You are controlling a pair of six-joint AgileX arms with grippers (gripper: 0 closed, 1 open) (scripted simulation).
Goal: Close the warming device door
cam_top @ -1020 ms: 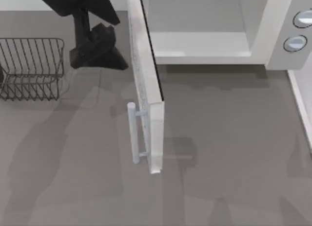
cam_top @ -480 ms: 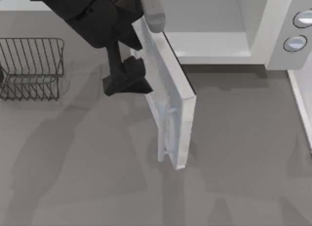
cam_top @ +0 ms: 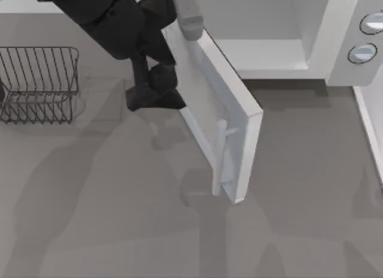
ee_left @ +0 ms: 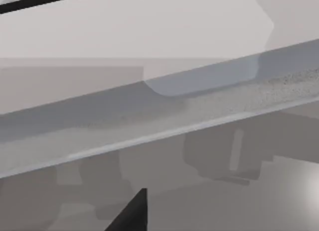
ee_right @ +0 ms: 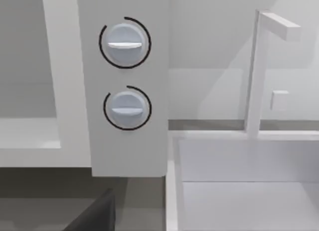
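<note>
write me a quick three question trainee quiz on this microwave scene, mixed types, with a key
1. True or false: the door of the warming device is fully shut.
2. Which arm's left gripper or right one is at the door's outer face? A) left B) right
3. Fill in: left of the arm on the table stands a dark wire ____.

Key: 1 false, it stands partly open with the cavity exposed. 2 A. 3 rack.

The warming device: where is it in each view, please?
Top view: warming device along the upper edge, cavity open.
Left wrist view: likely the pale surface beyond the door.
Right wrist view: its knob panel, beside the cavity.
Shared landmark: the two knobs, top and right wrist views.
</note>
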